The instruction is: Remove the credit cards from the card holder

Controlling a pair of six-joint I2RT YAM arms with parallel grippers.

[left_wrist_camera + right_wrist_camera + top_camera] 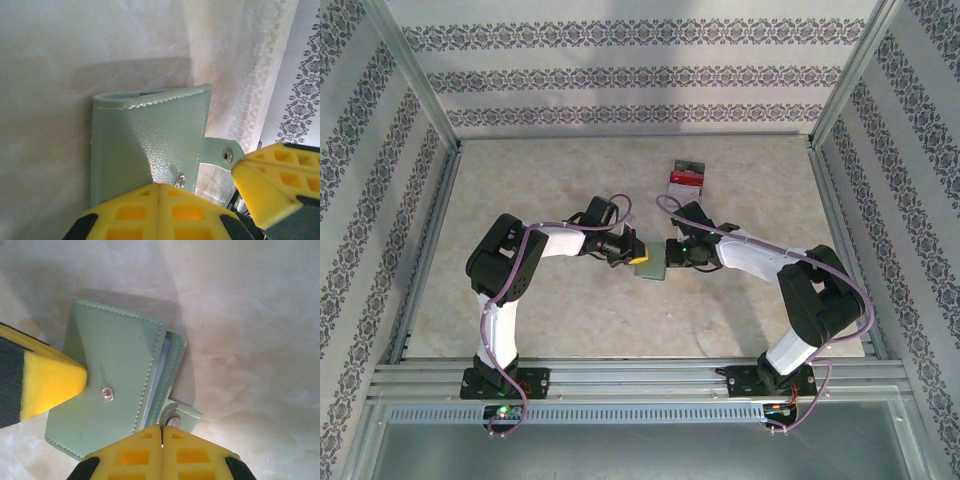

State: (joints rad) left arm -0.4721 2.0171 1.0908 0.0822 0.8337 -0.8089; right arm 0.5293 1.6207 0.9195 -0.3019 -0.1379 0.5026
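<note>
Yellow honeycomb pads of the left hand (159,189) sit at the bottom edge of the left wrist view. They are pressed together with no gap, pinching the lower edge of the card holder (150,135) just beside its metal snap stud (180,180). The holder is pale grey-green with light stitching and is folded over, its fold toward the left of the frame. At lower right a short strap (218,152) with its own snap runs from behind the holder into the yellow pads of the right hand (242,170).

In the right wrist view, the right hand's pads meet at bottom centre, clamped on the end of that strap. The holder lies centre-left beyond them. Its upper flap stands slightly off the lower one, with a pale blue-grey sliver between; whether that is lining or a card I cannot tell. One left-hand pad touches the flap from the left edge. Whether the holder rests on the surface (520,200) or hangs just above it is unclear.

From above, the left arm (505,270) and right arm (810,290) rise from the bottom of the frame and bend inward. The hands meet tip to tip at frame centre with the holder between them. Farther up, just right of centre, a red, grey and dark stack of cards (685,178) lies on the beige marbled surface, well apart from both hands. Patterned walls (640,80) close the back.
</note>
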